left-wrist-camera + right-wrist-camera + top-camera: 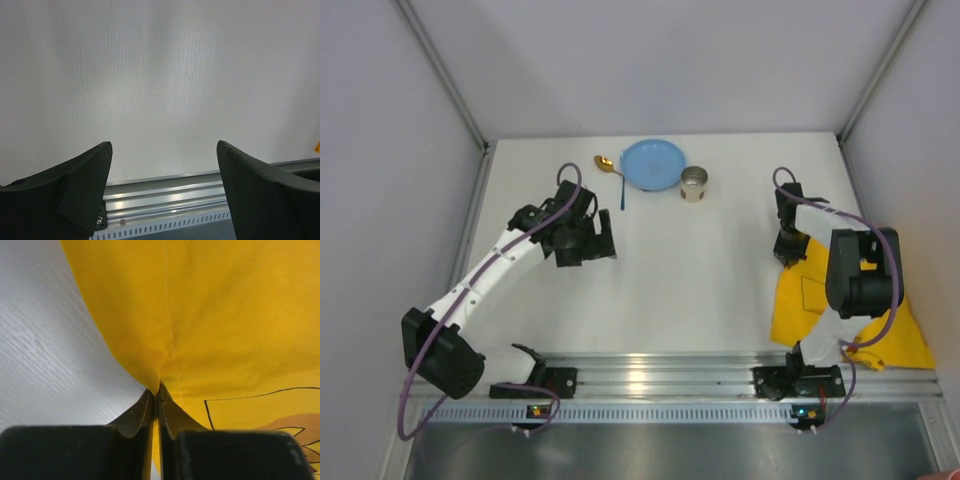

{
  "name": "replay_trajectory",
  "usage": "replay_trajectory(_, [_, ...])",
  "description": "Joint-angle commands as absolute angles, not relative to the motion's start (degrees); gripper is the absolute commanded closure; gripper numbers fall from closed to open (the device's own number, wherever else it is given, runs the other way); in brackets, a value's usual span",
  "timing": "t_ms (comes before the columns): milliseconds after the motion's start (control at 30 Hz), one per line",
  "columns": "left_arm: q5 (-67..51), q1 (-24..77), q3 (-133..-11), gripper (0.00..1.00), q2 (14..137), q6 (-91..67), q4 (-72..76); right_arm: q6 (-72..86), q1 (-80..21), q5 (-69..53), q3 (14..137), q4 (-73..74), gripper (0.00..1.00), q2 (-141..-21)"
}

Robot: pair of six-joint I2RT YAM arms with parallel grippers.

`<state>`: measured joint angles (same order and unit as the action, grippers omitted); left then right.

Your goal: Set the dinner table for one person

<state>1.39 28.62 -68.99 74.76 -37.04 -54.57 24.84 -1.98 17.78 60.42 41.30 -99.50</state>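
1. Top view: dinner table (700,270) bore plate (652,163), spoon (612,175), cup (693,184) at far edge; placemat (810,300) at near right corner.
2. Left wrist: left gripper (164,145) spread wide, empty.
3. Right wrist: right gripper (157,390) clamped on placemat fold.

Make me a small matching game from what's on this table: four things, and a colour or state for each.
Things:
1. plate
2. placemat
3. left gripper
4. cup

Descriptions:
A. yellow, pinched at its edge by the right gripper
B. silvery, beside the plate
C. blue and round
D. open, holding nothing

Pairs: 1-C, 2-A, 3-D, 4-B
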Motion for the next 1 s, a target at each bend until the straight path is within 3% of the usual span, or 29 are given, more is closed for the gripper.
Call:
replay_trajectory(0, [2.37,28.65,-68.47,0.09,73.56,-35.68,-56.43,24.87,-1.76,14.95,57.04,37.44,1.0,-102.66])
replay_trajectory(167, [3.69,28.57,-69.95,0.09,75.06,-35.07,-56.42,26.71,-5.96,6.7,55.72,36.56,1.0,-99.59])
replay_trajectory(300, [11.05,28.56,-74.52,0.08,76.37,-34.81,-60.11,34.07,-17.09,-4.11,58.79,36.65,1.0,-93.1])
replay_trajectory(600, [20.3,28.56,-83.58,0.06,75.15,-33.4,-65.56,53.77,-36.03,-20.0,79.61,33.84,0.98,-93.95])
replay_trajectory(633, [20.56,28.56,-83.41,0.06,74.54,-33.66,-65.65,54.48,-36.82,-22.21,81.72,33.05,0.85,-94.74])
replay_trajectory(667, [20.65,28.56,-83.06,0.06,74.18,-33.84,-65.57,54.75,-38.13,-24.85,82.52,31.74,0.57,-96.49])
replay_trajectory(700, [20.65,28.56,-82.62,0.06,73.66,-34.01,-65.65,54.67,-38.75,-29.48,83.31,29.29,0.03,-97.29])
replay_trajectory(967, [12.42,28.65,-74.8,0.06,70.93,-36.56,-58.29,48.44,-38.06,-31.56,81.92,32.16,0.0,-94.41])
